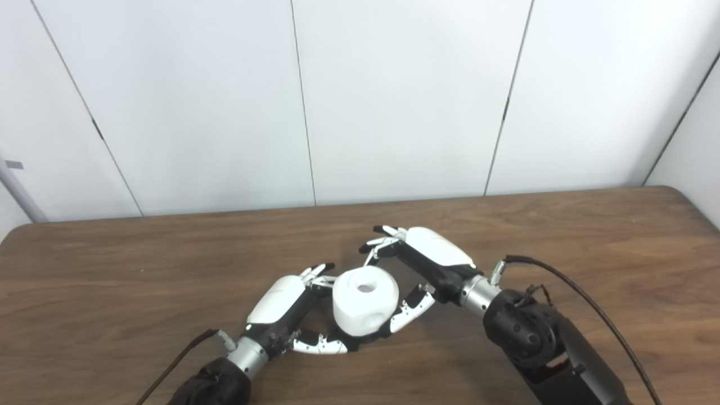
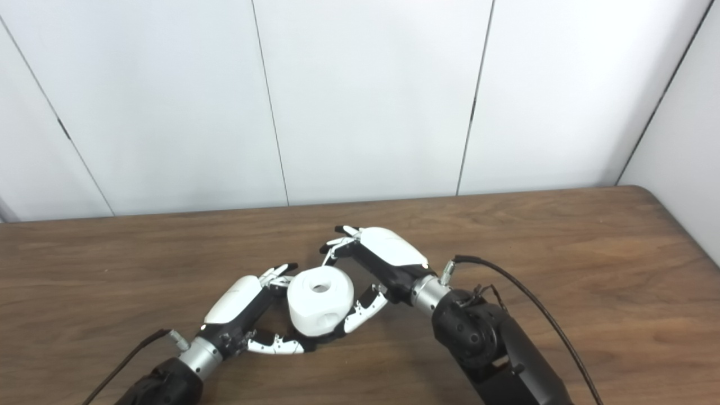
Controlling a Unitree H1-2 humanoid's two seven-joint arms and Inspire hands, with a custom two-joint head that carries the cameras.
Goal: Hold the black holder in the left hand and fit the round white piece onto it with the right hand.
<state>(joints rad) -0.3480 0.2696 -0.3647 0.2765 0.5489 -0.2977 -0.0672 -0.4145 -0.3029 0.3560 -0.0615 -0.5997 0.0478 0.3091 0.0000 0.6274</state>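
round white piece (image 1: 365, 302) sits between both hands, low over the wooden table (image 1: 562, 236). left hand (image 1: 292, 312) cups it, thumb curled beneath; right hand (image 1: 419, 270) spread, thumb touching its side. black holder barely visible underneath.

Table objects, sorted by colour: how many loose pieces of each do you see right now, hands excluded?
White: 1, the round white piece with holes, between left hand and right hand.
Black: 1, the black holder, only an edge showing beneath the white piece.
Total: 2, on the brown wooden table.
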